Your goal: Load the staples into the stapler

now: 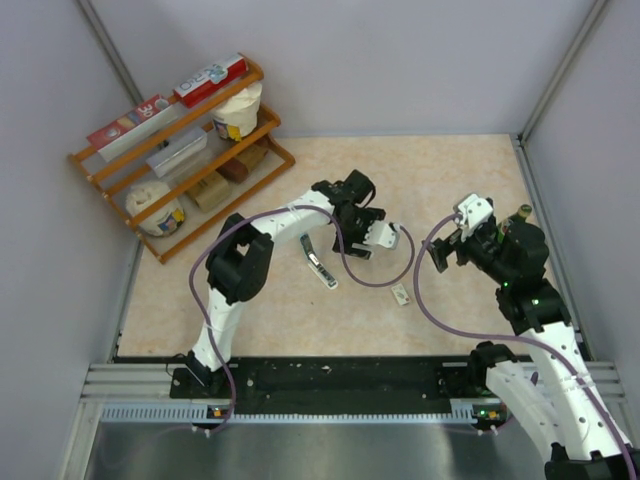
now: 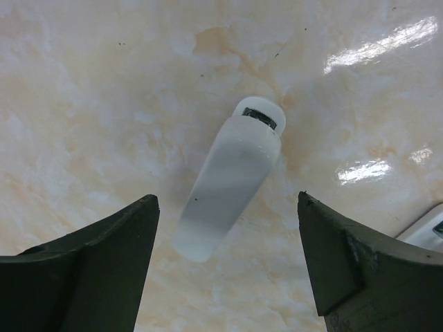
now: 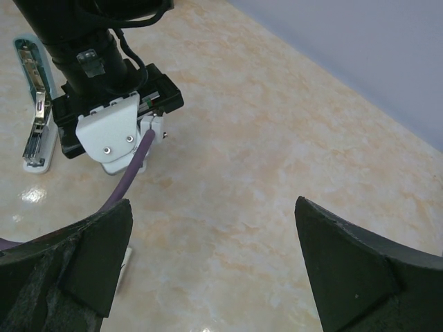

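A small white stapler [image 2: 232, 183] with a dark slot at its far end lies on the marbled table. My left gripper [image 2: 227, 200] hangs over it, open, with the stapler's near end between the fingertips and touching neither. A second, teal-and-silver stapler [image 1: 318, 262] lies swung open to the left [image 3: 34, 104]. The staples [image 1: 402, 294], a tiny whitish packet, lie on the table between the two arms, and also show beside my right gripper's left finger [image 3: 124, 268]. My right gripper [image 3: 213, 202] is open over bare table with nothing in it, to the right of the staples [image 1: 438, 258].
A wooden shelf [image 1: 180, 150] with boxes and cups stands at the back left. Purple cables [image 1: 375, 280] loop from both arms over the table. Grey walls close off the back and both sides. A white edge [image 2: 429, 232] shows at the right of the left wrist view.
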{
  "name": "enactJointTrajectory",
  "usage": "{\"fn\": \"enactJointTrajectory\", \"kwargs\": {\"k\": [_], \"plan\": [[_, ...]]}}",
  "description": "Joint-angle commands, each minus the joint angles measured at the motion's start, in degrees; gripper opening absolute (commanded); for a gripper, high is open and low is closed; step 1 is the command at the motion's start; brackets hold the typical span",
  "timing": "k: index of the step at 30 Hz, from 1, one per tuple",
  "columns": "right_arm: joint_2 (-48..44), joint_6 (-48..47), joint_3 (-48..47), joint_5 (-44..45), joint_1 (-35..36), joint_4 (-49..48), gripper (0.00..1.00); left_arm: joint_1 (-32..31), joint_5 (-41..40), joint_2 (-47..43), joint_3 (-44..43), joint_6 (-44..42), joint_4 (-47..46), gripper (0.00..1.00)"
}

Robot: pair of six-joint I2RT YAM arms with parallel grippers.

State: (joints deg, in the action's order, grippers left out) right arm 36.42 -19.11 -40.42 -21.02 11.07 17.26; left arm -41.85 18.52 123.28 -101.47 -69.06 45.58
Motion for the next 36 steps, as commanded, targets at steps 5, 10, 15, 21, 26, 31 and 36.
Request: {"fn": "enactJointTrajectory", "kwargs": {"k": [5, 10, 15, 21, 26, 31, 36], "plan": [[-0.13, -1.28, 0.35, -1.31, -0.52, -1.0, 0.99, -0.78, 0.46, 1.34, -2.42, -0.64, -3.22, 0.77], [0.31, -1.45, 0.43, -1.57, -0.61, -1.0, 0.99, -0.96, 1.51, 1.43, -2.33, -0.55, -2.43, 0.62], [0.49, -1.45, 0.52, -2.01, -0.61, -1.0, 0.99, -1.05, 1.52, 2.22, -2.24, -0.47, -1.9, 0.53], [1.02, -1.45, 0.52, -2.28, -0.61, -0.91, 0.99, -1.13, 1.52, 2.66, -1.71, -0.11, -1.81, 0.53], [1.02, -1.45, 0.52, -2.28, -0.61, -0.91, 0.99, -1.13, 1.34, 2.75, -1.45, 0.06, -1.81, 0.54], [1.19, -1.45, 0.52, -2.54, -0.52, -0.91, 0.99, -1.13, 1.87, 2.75, -1.27, 0.94, -2.25, 0.39], [1.19, -1.28, 0.52, -2.71, -0.61, -0.91, 0.99, -1.13, 1.25, 2.49, -1.27, 2.96, -3.04, 0.33]]}}
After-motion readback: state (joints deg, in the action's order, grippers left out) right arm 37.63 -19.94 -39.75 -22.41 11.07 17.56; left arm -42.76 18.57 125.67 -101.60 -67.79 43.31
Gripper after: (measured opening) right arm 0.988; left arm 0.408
